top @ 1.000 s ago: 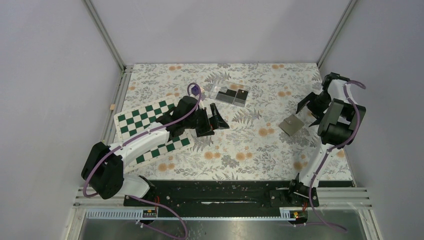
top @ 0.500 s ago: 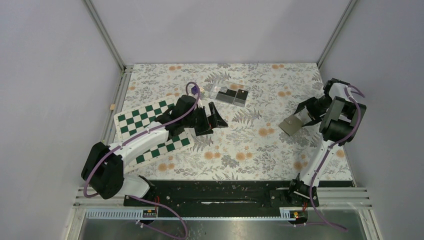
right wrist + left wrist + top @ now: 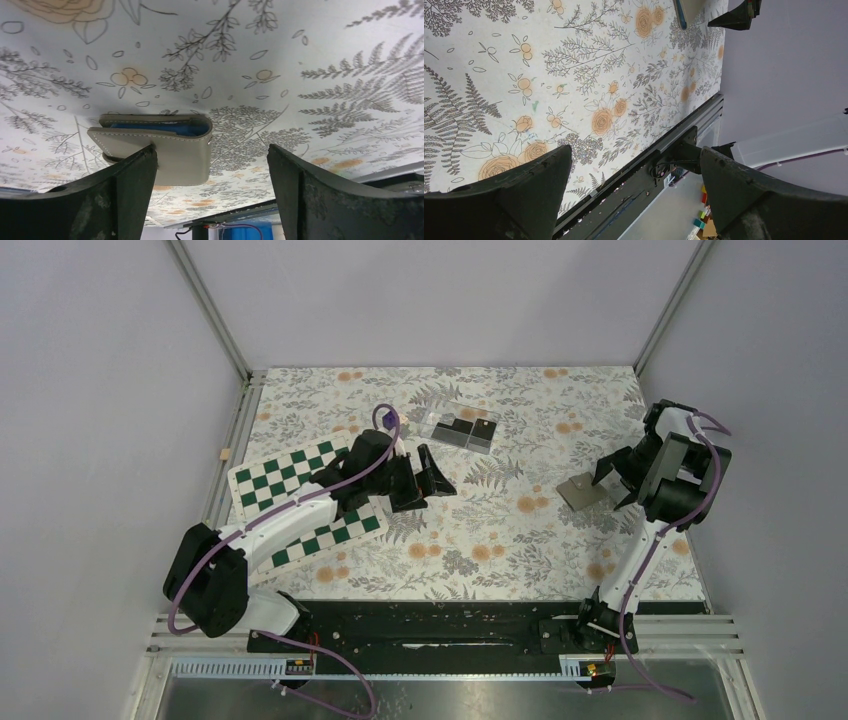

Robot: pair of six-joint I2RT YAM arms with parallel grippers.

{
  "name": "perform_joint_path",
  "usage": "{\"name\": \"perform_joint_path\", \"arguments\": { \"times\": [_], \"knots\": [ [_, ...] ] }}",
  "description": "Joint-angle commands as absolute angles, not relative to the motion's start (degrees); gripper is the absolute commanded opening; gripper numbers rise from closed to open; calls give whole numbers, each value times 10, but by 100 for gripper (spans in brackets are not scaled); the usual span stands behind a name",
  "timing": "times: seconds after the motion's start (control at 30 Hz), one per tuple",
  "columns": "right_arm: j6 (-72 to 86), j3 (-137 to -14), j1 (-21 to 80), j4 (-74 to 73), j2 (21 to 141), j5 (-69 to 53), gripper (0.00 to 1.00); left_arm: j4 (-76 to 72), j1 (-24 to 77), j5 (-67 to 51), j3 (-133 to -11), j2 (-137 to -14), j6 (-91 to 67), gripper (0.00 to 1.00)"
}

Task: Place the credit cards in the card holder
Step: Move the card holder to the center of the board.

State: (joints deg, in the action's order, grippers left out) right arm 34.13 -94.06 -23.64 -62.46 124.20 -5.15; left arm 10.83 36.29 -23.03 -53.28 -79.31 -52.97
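In the right wrist view, one finger (image 3: 125,190) of the right gripper (image 3: 211,150) covers a bottom corner of the card holder (image 3: 182,150), so it is not clear whether that finger touches it. Both fingers are cut off by the bottom edge. In the left wrist view, far past the fingers of the left gripper (image 3: 634,152), only a small corner of the card holder shows before the top edge cuts it. From above, the credit cards (image 3: 462,430), just past the left fingers, are too small to count. The left arm (image 3: 300,510) hides part of the checkered board (image 3: 285,475).
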Motion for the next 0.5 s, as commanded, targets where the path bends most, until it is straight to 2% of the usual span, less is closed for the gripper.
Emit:
{"name": "perform_joint_path", "arguments": {
  "times": [0.0,0.47],
  "knots": [
    [364,-956,-237,-663,1237,-3,92,86,357,-248,-535,-783,-530,99],
    [400,-944,-262,-616,1203,-36,94,80,347,-253,-524,-783,-530,99]
  ]
}}
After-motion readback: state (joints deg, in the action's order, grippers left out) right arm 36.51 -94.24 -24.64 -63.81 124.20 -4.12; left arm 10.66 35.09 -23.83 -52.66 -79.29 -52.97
